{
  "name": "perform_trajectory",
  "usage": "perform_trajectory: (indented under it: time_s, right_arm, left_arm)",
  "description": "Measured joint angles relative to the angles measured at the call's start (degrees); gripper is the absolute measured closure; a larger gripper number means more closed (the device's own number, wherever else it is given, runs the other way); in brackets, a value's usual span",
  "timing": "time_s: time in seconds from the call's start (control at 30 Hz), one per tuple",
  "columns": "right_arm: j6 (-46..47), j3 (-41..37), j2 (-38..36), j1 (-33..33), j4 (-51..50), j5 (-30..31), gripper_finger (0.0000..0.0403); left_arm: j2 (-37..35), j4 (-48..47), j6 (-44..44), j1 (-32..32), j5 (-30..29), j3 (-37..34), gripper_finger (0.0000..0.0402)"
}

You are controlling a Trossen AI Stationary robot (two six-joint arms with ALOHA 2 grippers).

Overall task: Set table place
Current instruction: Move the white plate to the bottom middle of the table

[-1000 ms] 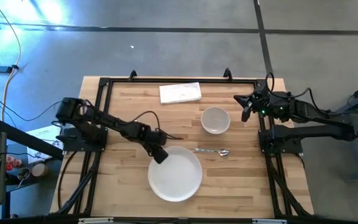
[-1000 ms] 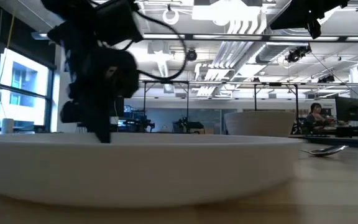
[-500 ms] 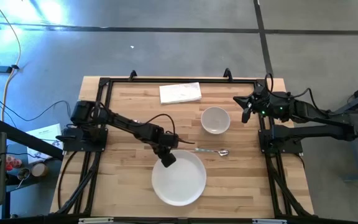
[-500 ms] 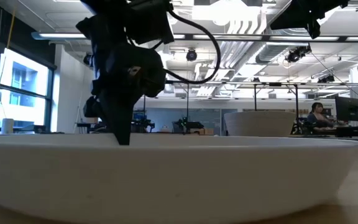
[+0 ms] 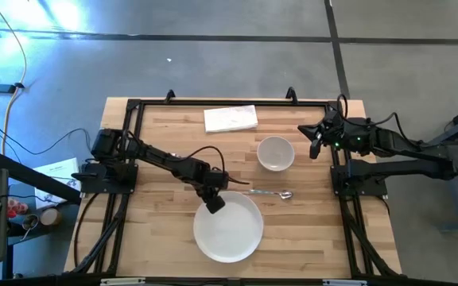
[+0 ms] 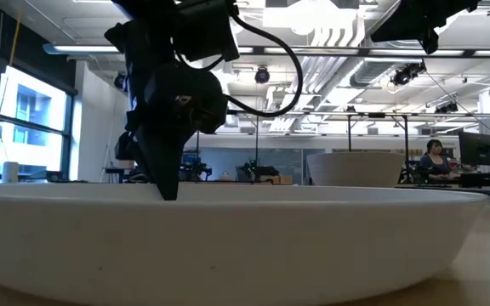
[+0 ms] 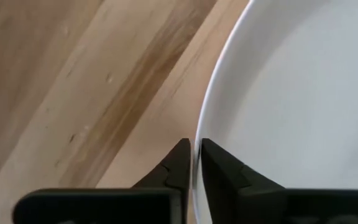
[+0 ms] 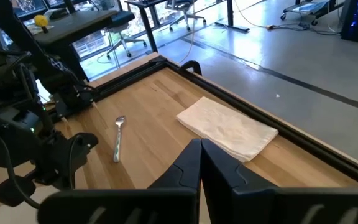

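Observation:
The white plate [image 5: 229,226] lies at the middle of the table [image 5: 157,238], toward its near edge, and fills the low view [image 6: 228,246]. My left gripper [image 5: 213,200] is starting to open at the plate's far left rim; it also shows in the low view [image 6: 167,183] and the left wrist view [image 7: 195,149]. The white bowl [image 5: 276,152] stands upright to the far right of the plate. The metal spoon [image 5: 270,192] lies flat just beyond the plate. My right gripper [image 5: 315,143] hovers shut and empty by the right rail, near the bowl. My left gripper straddles the plate's rim [image 7: 199,134] at its far left side, one finger [image 7: 178,163] outside the plate and one finger [image 7: 219,168] inside. The fingers point down, slanting in from the far left. The plate sits level; whether it is lifted off the table I cannot tell.
A folded white napkin [image 5: 230,118] lies at the far edge. The right wrist view shows a thin metal utensil [image 8: 118,140] on the wood to the left of the napkin [image 8: 229,130]. Black rails [image 5: 130,159] edge the table. A person sits far off in the room [image 6: 436,157].
My left gripper went toward the table's right edge and a little nearer, still at the rim. The plate slid with it toward the right and the near edge, and now hides the spoon in the low view. In the last half second it moved only slightly and began to open.

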Motion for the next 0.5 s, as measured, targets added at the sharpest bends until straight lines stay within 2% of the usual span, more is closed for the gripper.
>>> perform_trajectory:
  time_s: [0.33, 0.5]
  right_arm:
    - [0.4, 0.0, 0.0, 0.0, -0.4, -0.3, 0.0402]
    - [2.0, 0.0, 0.1, 0.0, -1.9, -0.4, 0.0402]
  left_arm:
    - [-0.9, -1.6, 0.0, 0.0, -2.6, 0.0, 0.0295]
    - [-3.8, -2.5, -0.3, 0.0, -3.0, 0.0, 0.0275]
